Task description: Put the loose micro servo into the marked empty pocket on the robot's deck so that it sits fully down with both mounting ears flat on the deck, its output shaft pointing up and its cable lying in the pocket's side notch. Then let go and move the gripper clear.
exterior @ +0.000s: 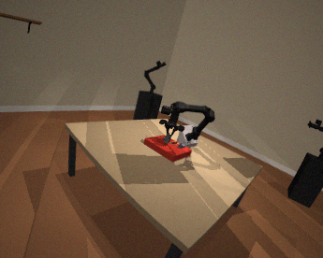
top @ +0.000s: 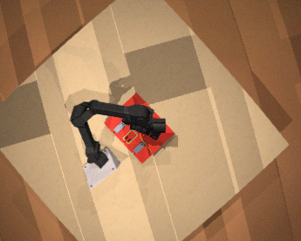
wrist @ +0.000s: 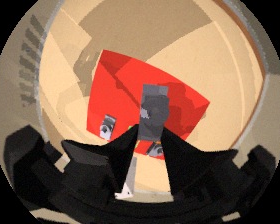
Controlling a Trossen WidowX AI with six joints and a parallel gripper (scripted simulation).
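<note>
My gripper [exterior: 168, 136] [wrist: 149, 128] is shut on the loose micro servo [wrist: 154, 111], a grey block that hangs over the red deck [top: 136, 99] [exterior: 176, 153] [wrist: 107, 75]. In the top view the arm hides the fingers and the held servo. The empty pocket, marked by a green-yellow outline [top: 127, 134], lies between two fitted grey servos, one [top: 119, 127] [wrist: 108, 127] on each side, the other [top: 139, 148] [wrist: 155, 150]. The held servo is off to the side of the pocket. A thin orange-yellow cable [top: 145, 143] runs across the deck. Which way the shaft points is unclear.
The arm's pale base plate [top: 101, 175] stands on the table [top: 199, 144] [exterior: 106, 145] beside the deck. In the exterior view, two black pedestals [exterior: 147, 106] [exterior: 310, 179] with small arms stand beyond the table.
</note>
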